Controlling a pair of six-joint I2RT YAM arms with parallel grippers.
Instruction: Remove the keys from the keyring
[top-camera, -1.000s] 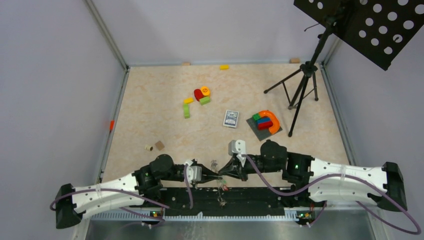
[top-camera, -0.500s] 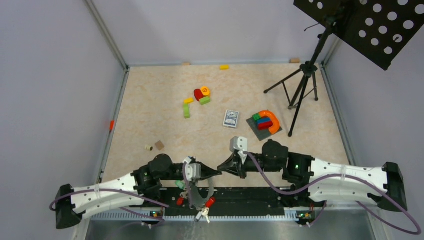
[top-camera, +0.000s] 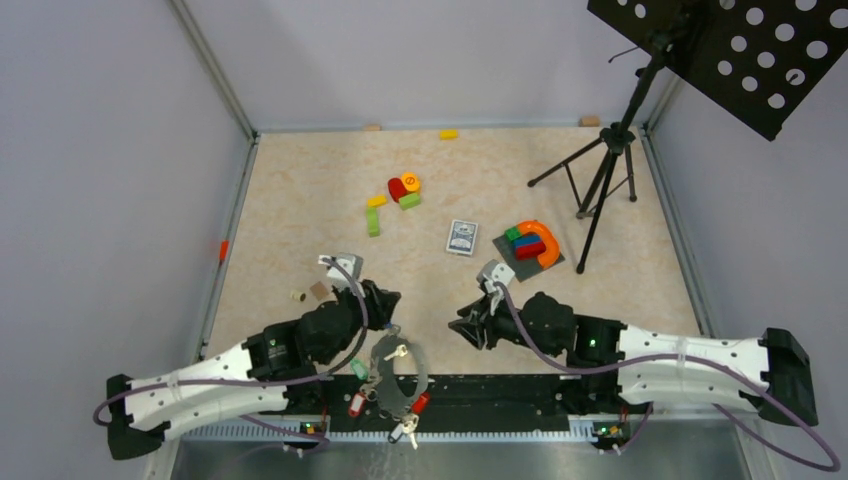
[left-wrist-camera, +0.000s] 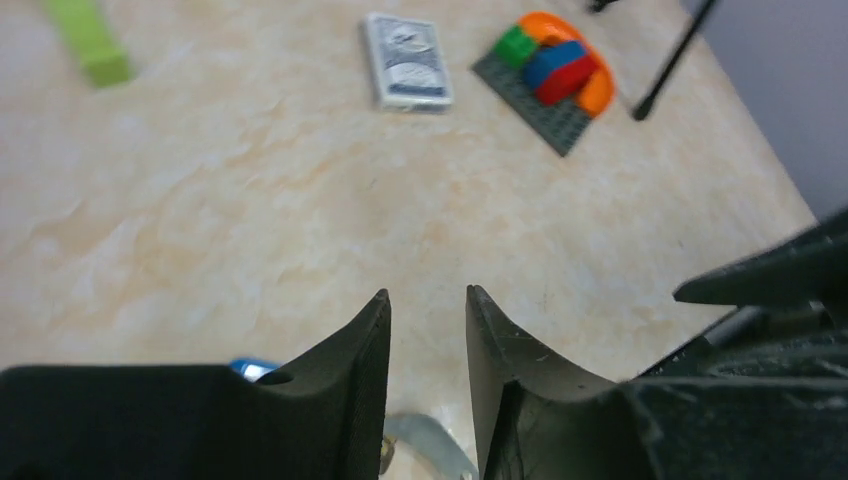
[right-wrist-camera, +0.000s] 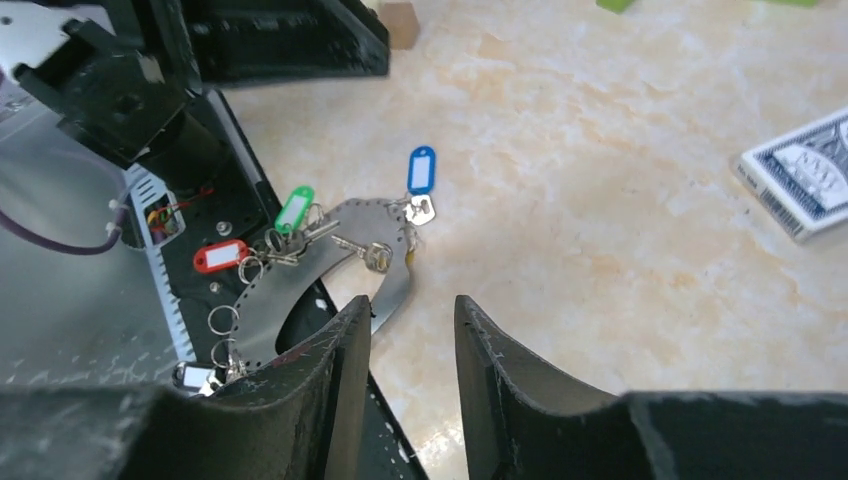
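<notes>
Close to the slightly parted, empty left gripper (left-wrist-camera: 427, 295) and right gripper (right-wrist-camera: 412, 300), the large thin grey metal keyring (right-wrist-camera: 393, 285) is lying free, small colour-tagged keys (right-wrist-camera: 421, 208) hanging on it.

The keyring (right-wrist-camera: 345, 228) lies at the table's (top-camera: 300, 200) near edge, partly on the base rail (top-camera: 500, 395), with the keys (right-wrist-camera: 378, 256) strung around it. The card box (top-camera: 461, 237) sits farther back.

light: bright, even | shadows: faint, soft | top view: clear | left wrist view: fuzzy all over, card box (left-wrist-camera: 407, 60) at top smeared | right wrist view: keys (right-wrist-camera: 377, 256) in middle sharp, bottom edge fuzzy
</notes>
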